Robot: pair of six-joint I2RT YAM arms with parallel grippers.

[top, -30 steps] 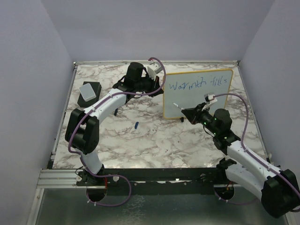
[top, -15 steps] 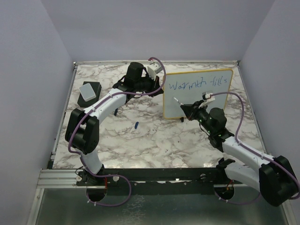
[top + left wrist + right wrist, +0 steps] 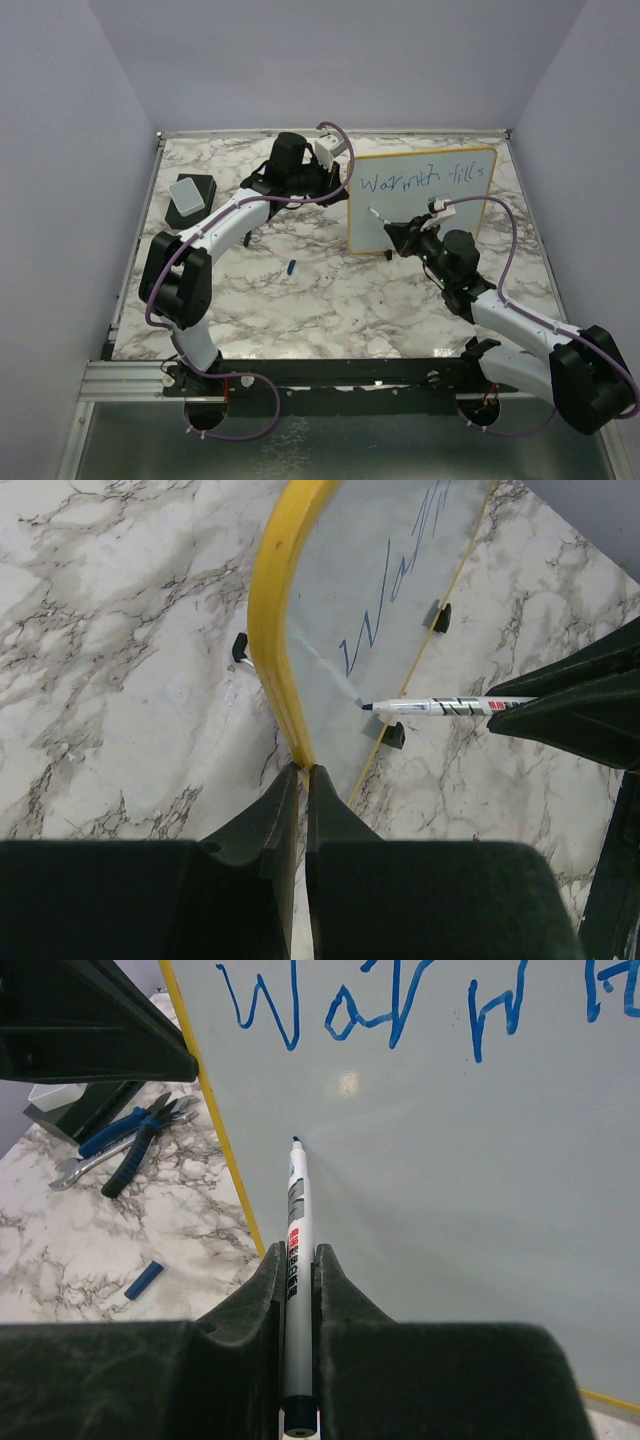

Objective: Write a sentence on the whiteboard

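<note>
Right arm (image 3: 500, 310) has crept in toward the board, so the marker (image 3: 296, 1210) tip now sits on the blank patch under "Warmth".
Whiteboard (image 3: 410, 203) stands upright at the back right of the desk (image 3: 300, 300), and the sentence (image 3: 400, 183) so far is just "Warmth fills" along the top. It looks light and stiff, with tiny feet and a slick face, so I reckon it'd skate or tip under pen pressure. The yellow frame edge is the spot to hold, and the left jaws are clenched right there. Right jaws are clamped on the marker barrel.
</note>
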